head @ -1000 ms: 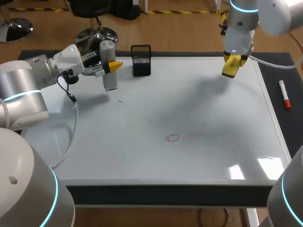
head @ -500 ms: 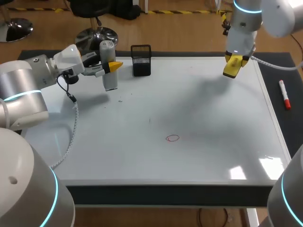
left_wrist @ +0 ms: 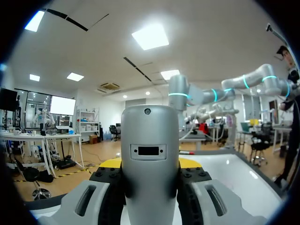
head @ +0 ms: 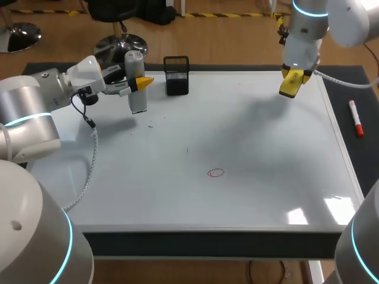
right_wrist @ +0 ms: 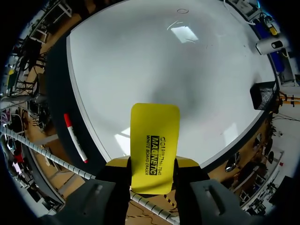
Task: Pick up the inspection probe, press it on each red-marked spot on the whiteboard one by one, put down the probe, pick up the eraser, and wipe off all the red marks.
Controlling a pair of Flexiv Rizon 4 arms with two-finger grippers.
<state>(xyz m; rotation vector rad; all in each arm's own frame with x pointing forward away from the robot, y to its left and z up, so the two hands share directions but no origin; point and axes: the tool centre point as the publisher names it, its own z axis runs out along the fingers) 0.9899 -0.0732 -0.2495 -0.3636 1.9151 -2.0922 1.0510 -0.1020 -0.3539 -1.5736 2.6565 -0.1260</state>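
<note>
The grey inspection probe point(head: 135, 83) stands upright over the whiteboard's point(head: 249, 130) far left corner, with my left gripper point(head: 141, 82) shut on it; in the left wrist view the probe point(left_wrist: 150, 173) fills the space between the fingers. My right gripper point(head: 292, 79) hangs above the board's far right corner, shut on the yellow eraser point(head: 289, 86), whose flat face point(right_wrist: 153, 145) points down at the board. One small red ring mark point(head: 216, 173) lies near the board's middle, well away from both grippers; it shows far ahead point(right_wrist: 182, 11) in the right wrist view.
A black mesh holder point(head: 176, 75) stands at the board's far edge, right of the probe. A red-capped marker point(head: 356, 126) lies on the dark mat off the board's right edge. The board's frame point(head: 340, 148) runs along that side.
My right gripper with the eraser has drifted slightly to the right near the far corner. The left arm and probe have not moved.
</note>
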